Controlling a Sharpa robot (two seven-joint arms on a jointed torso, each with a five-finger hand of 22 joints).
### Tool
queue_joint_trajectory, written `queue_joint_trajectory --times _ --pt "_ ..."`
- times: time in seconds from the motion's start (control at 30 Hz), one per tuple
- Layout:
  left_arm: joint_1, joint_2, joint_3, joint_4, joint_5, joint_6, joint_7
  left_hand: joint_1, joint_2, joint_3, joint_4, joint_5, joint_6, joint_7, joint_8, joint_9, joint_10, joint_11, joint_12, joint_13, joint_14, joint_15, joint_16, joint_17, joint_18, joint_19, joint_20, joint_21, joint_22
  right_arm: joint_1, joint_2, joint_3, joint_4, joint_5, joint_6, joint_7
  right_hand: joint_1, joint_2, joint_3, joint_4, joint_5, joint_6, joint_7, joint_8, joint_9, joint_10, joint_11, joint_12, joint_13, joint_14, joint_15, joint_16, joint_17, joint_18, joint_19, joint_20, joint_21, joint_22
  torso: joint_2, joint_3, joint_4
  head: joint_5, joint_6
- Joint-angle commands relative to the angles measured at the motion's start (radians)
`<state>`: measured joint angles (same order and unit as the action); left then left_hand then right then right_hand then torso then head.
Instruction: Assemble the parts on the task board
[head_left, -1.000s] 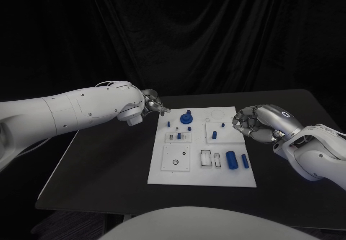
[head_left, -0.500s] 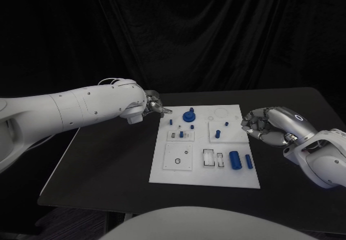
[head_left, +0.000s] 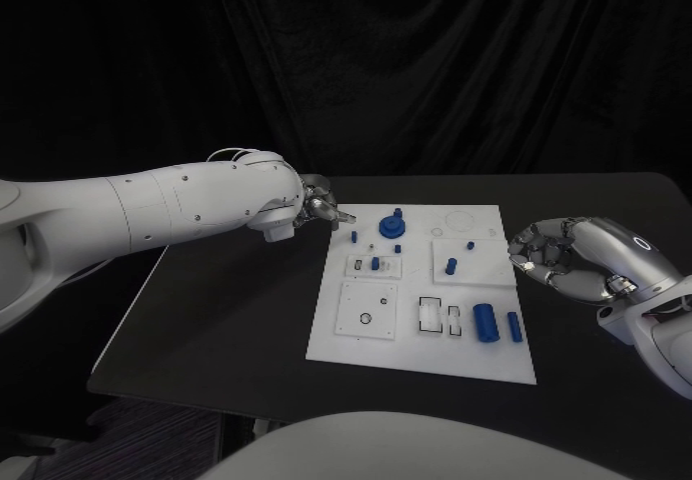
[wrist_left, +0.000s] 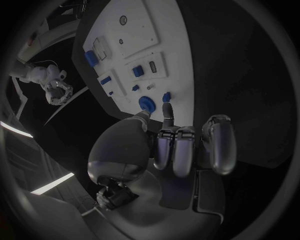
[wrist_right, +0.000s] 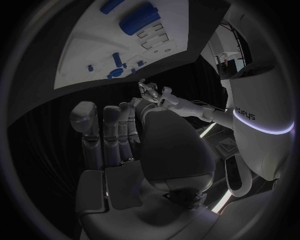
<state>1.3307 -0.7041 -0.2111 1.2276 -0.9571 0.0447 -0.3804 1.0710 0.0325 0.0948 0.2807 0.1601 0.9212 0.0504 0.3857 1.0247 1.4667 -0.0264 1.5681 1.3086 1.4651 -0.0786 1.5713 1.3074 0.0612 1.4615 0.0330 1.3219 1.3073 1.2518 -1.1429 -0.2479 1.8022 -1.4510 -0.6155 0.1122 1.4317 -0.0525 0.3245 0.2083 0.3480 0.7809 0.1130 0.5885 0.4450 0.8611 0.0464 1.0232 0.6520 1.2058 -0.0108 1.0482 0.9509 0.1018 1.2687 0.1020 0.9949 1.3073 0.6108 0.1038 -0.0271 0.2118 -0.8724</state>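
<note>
While the white task board (head_left: 421, 340) lies flat in the middle of the black table (head_left: 216, 320), both hands stay off it, one at each side. The left hand (head_left: 317, 207) is at the far left corner of the board, just beside its edge, and its fingers (wrist_left: 178, 150) are curled in toward the palm; I see nothing between them. The right hand (head_left: 565, 262) is at the right edge of the board, about at the middle of its length, above the table and not touching the board. Its fingers (wrist_right: 106, 132) are also bent inward and close together, and they hold no piece. On the board, a round blue knob (head_left: 392, 226) stands near the far edge, close to the left hand. A small blue peg (head_left: 353, 237) is just left of it. Near the middle of the board a short blue piece (head_left: 375, 264) stands in a narrow oblong plate, and another blue piece (head_left: 451, 266) lies in the plate to its right. On the near right part of the board a thick blue cylinder (head_left: 488, 324) lies beside a thinner blue rod (head_left: 513, 326), apart but near each other. Left of them there are two empty rectangular slots (head_left: 440, 315).
</note>
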Motion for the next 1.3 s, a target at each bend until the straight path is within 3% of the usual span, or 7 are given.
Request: queue_joint_trajectory --times 0.03,0.17,0.37,0.8,0.83,1.17,1.3 --pt "0.008 0.004 0.001 0.005 -0.002 -0.015 0.029 0.011 0.007 -0.009 -0.002 0.010 -0.015 0.001 -0.010 0.001 0.104 0.009 0.003 0.262 0.106 0.007 -0.001 0.263 -0.004 -0.004 0.007 -0.010 0.188 0.004 -0.005 0.001 0.007 0.002 -0.013 -0.018 -0.002 0.009 0.000 0.007 0.005 -0.004 0.001 -0.003 -0.001 0.003 0.001 0.003 -0.001 -0.005 0.002 -0.008 -0.004 0.017 -0.005 -0.001 -0.006 0.103 0.017 0.0006 0.0086 -0.010 0.000" --pt "0.011 0.009 0.001 0.001 -0.002 -0.009 0.029 0.015 0.009 -0.010 -0.003 0.014 -0.019 0.003 -0.014 0.000 0.104 0.010 0.003 0.262 0.106 0.008 -0.001 0.263 -0.003 -0.006 0.007 -0.014 0.186 0.008 -0.007 0.001 0.009 0.002 -0.009 -0.022 -0.002 0.009 0.000 0.008 0.006 -0.004 0.001 -0.003 -0.001 0.002 0.001 0.002 -0.002 -0.006 0.002 -0.010 -0.006 0.018 -0.006 -0.001 -0.009 0.102 0.024 0.0006 0.0132 -0.021 0.000" --pt "0.014 0.019 0.001 -0.010 -0.002 -0.001 0.030 0.026 0.014 -0.012 -0.005 0.021 -0.029 0.007 -0.025 -0.003 0.104 0.013 0.003 0.262 0.106 0.011 -0.001 0.263 -0.003 -0.008 0.010 -0.018 0.185 0.011 -0.009 0.001 0.011 0.002 -0.006 -0.024 -0.002 0.009 0.000 0.009 0.007 -0.005 0.001 -0.003 -0.001 0.002 0.001 0.001 -0.002 -0.008 0.002 -0.013 -0.009 0.018 -0.008 -0.001 -0.013 0.101 0.047 0.0030 0.0259 -0.037 0.000" --pt "0.014 0.038 0.001 -0.035 -0.006 0.009 0.031 0.062 0.023 -0.009 -0.018 0.036 -0.053 0.019 -0.067 -0.020 0.104 0.023 0.003 0.262 0.106 0.019 -0.001 0.263 -0.002 -0.012 0.017 -0.022 0.184 0.012 -0.005 0.000 0.008 0.002 0.003 -0.026 -0.002 0.009 0.000 0.009 0.008 -0.005 0.001 -0.004 -0.001 0.001 0.001 0.001 -0.002 -0.010 0.002 -0.015 -0.011 0.018 -0.009 -0.001 -0.015 0.101 0.060 0.0065 0.0258 -0.040 0.000" --pt "0.014 0.041 0.001 -0.039 -0.007 0.010 0.032 0.065 0.023 -0.010 -0.019 0.037 -0.068 0.024 -0.079 -0.024 0.104 0.027 0.003 0.262 0.106 0.022 -0.001 0.263 -0.002 -0.013 0.019 -0.024 0.184 0.012 -0.004 0.000 0.008 0.002 0.003 -0.026 -0.002 0.009 0.000 0.009 0.008 -0.005 0.001 -0.004 -0.001 0.001 0.001 0.001 -0.002 -0.010 0.002 -0.015 -0.011 0.018 -0.009 -0.001 -0.015 0.101 0.069 0.0175 0.0315 -0.044 0.000" --pt "0.014 0.053 0.001 -0.048 -0.008 0.008 0.047 0.064 0.025 -0.013 -0.017 0.036 -0.074 0.028 -0.086 -0.026 0.104 0.030 0.003 0.262 0.106 0.025 -0.001 0.263 -0.001 -0.014 0.022 -0.026 0.183 0.012 0.000 0.000 0.004 0.002 0.009 -0.028 -0.001 0.010 0.000 0.010 0.010 -0.005 0.001 -0.003 -0.001 0.001 0.001 -0.001 -0.003 -0.011 0.002 -0.017 -0.012 0.019 -0.010 0.000 -0.018 0.100 0.071 0.0185 0.0310 -0.048 0.000" --pt "0.014 0.058 0.001 -0.049 -0.008 0.009 0.053 0.058 0.027 -0.018 -0.011 0.030 -0.076 0.031 -0.091 -0.027 0.104 0.033 0.003 0.262 0.106 0.028 -0.001 0.263 -0.001 -0.015 0.024 -0.028 0.183 0.012 0.002 0.000 0.003 0.002 0.012 -0.030 0.000 0.010 0.001 0.009 0.010 -0.005 0.001 -0.003 -0.001 0.001 0.001 -0.001 -0.003 -0.011 0.002 -0.018 -0.013 0.019 -0.010 0.000 -0.018 0.100 0.073 0.0190 0.0275 -0.044 0.000"
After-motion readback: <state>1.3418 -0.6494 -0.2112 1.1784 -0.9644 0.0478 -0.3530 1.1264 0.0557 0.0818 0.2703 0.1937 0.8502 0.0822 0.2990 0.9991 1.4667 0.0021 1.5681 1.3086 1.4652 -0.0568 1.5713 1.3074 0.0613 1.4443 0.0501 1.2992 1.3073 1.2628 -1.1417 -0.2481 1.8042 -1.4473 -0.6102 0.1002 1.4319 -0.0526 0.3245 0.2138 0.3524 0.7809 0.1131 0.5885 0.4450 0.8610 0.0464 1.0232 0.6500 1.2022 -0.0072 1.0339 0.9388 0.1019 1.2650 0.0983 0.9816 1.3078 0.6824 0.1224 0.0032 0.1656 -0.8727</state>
